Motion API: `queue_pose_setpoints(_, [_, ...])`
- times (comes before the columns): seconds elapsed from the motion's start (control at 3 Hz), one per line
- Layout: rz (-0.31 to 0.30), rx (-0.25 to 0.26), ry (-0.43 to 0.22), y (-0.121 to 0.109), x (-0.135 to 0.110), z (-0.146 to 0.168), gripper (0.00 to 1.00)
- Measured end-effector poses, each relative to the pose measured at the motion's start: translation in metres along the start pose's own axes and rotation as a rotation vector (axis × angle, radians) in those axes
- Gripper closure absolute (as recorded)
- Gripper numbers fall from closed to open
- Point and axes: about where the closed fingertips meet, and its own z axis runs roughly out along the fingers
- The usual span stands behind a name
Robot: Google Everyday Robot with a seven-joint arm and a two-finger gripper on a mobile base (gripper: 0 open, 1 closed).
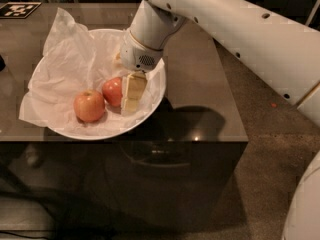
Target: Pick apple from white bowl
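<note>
Nearest the camera is the front edge of the dark table [200, 109]. The white bowl [100, 135] sits on it, towards the left side. In the front of the bowl, on crumpled tissue paper [65, 69], lies a paler orange apple [89, 105]. Just behind it and to the right, touching it or nearly so, lies the apple [112, 91] I am after, the deeper red one. It rests on the paper near the middle of the bowl.

My gripper [131, 96] reaches down inside the bowl at the apple's right side. The cream part of my jaws stands right against the fruit and covers its right edge. My jaws are open, not clenched on the apple, though only that one side shows.

My arm [240, 29] runs back and off to the right, above the table. At the far left corner lies a black-and-white marker [17, 9].
</note>
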Motion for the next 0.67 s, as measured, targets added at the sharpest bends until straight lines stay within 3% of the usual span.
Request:
queue_pose_setpoints(0.33, [-0.005,-0.005,0.004,-0.006,-0.001,0.009,0.09])
queue_pose_setpoints(0.67, [-0.008,-0.011,0.001,-0.008,0.004,0.019,0.09])
